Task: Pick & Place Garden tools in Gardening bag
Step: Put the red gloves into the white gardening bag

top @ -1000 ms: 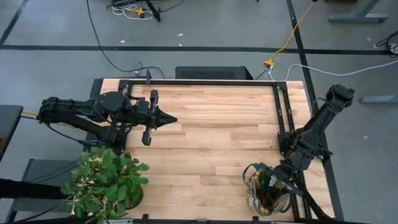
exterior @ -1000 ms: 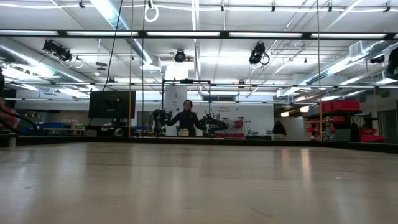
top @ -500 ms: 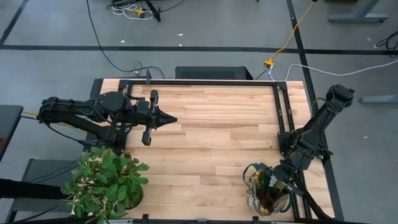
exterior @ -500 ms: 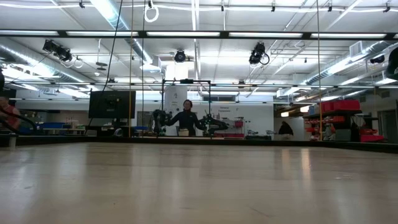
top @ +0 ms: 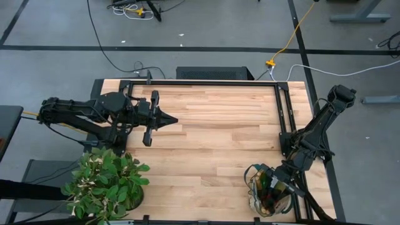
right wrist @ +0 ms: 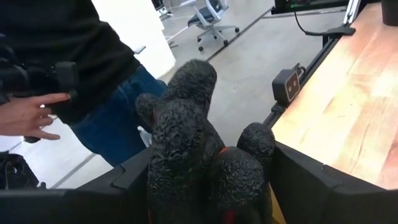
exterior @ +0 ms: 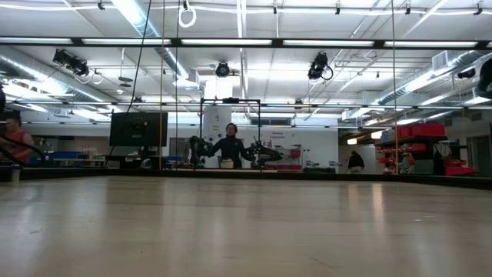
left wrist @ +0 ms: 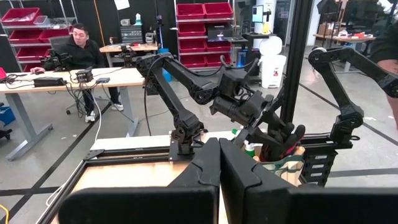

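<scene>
No movement of either arm is seen since the earlier frames: the bag (top: 270, 192) at 5 o'clock on the table (top: 212, 137) is filled with tools, a glove (right wrist: 199, 155) is clasped by the right gripper (top: 279, 182) above it, the left gripper (top: 167, 120) is held closed at 10 o'clock, and little appears left.

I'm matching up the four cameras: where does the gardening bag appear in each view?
High view: gardening bag at the table's near right corner, under the right end effector.
Low view: not in it.
Left wrist view: right of centre, below the far arm.
Right wrist view: not visible; a dark glove is at lower middle.
Shared landmark: the right end effector.
</scene>
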{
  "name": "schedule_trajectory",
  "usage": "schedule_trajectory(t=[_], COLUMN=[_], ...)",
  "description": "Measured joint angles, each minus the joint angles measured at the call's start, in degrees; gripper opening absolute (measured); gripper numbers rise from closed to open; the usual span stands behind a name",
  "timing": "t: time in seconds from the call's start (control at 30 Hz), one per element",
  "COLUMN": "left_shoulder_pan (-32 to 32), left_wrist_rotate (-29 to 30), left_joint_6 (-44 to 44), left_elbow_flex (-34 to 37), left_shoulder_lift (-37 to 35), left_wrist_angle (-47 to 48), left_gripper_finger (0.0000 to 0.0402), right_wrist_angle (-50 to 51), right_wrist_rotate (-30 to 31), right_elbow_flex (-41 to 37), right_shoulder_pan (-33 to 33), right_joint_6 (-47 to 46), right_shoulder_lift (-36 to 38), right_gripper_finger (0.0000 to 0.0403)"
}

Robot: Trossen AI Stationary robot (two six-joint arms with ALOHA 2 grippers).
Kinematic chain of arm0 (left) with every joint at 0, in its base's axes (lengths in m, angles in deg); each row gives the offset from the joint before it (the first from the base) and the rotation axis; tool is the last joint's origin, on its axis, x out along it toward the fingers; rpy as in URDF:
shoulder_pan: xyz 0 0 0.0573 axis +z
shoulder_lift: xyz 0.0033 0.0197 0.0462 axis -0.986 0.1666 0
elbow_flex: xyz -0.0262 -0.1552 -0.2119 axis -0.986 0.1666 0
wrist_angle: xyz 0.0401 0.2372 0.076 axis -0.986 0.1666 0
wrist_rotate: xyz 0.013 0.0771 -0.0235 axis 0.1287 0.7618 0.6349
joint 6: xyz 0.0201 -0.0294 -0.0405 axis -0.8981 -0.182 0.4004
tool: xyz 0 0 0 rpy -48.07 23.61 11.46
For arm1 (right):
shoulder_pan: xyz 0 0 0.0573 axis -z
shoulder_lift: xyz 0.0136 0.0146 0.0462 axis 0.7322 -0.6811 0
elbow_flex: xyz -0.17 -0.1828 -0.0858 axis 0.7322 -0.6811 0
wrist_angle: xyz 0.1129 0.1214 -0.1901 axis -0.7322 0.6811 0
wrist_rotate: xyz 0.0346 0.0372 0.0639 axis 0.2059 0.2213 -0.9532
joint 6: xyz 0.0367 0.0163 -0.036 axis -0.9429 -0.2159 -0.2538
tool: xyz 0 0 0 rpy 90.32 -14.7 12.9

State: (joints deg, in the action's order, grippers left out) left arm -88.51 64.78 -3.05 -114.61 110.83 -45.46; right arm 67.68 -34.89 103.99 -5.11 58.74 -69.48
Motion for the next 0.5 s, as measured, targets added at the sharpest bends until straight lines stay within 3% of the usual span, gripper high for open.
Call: schedule_trajectory(t=[0.5], left_shoulder_pan=[0.0], left_wrist_rotate=[0.0], left_joint_6=[0.0], left_elbow_flex=[0.0], left_shoulder_lift=[0.0], left_wrist_angle=[0.0], left_gripper_finger=[0.0003], right_wrist_angle=[-1.4], right_wrist_rotate=[2.6], right_elbow_flex=[0.0], right_shoulder_pan=[0.0], right_joint_6=[-0.1], right_shoulder_lift=[0.0], right_gripper_finger=[0.0273])
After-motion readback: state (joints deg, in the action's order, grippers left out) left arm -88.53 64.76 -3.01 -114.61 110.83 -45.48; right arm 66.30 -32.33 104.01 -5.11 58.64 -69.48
